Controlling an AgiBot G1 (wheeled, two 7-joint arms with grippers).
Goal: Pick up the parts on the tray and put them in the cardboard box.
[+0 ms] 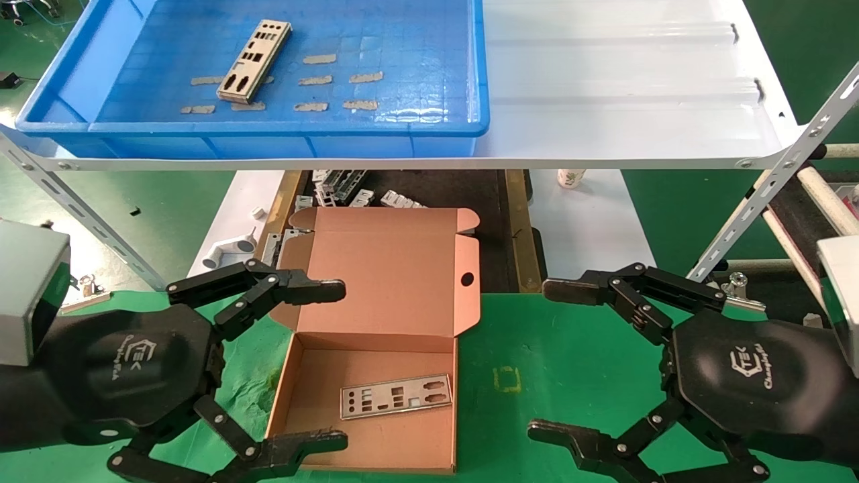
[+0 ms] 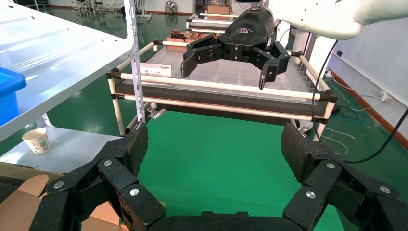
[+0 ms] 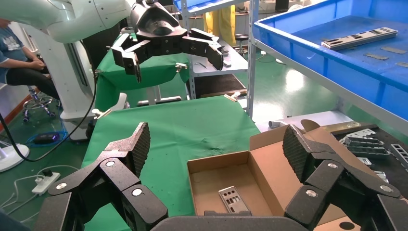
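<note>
With one part [image 1: 396, 396] already laid in the cardboard box [image 1: 376, 409] between the spread, empty left gripper [image 1: 335, 365] and right gripper [image 1: 543, 359], the remaining part [image 1: 254, 62] in the tray [image 1: 402, 124], well beyond both sets of fingers, is best pinched across its narrow width.

Open from above: cardboard box [image 1: 376, 396], lid upright along far edge, one plate [image 1: 396, 396] flat on floor. Overhead near far edge: white shelf [image 1: 604, 107] carrying tray [image 1: 268, 127].
</note>
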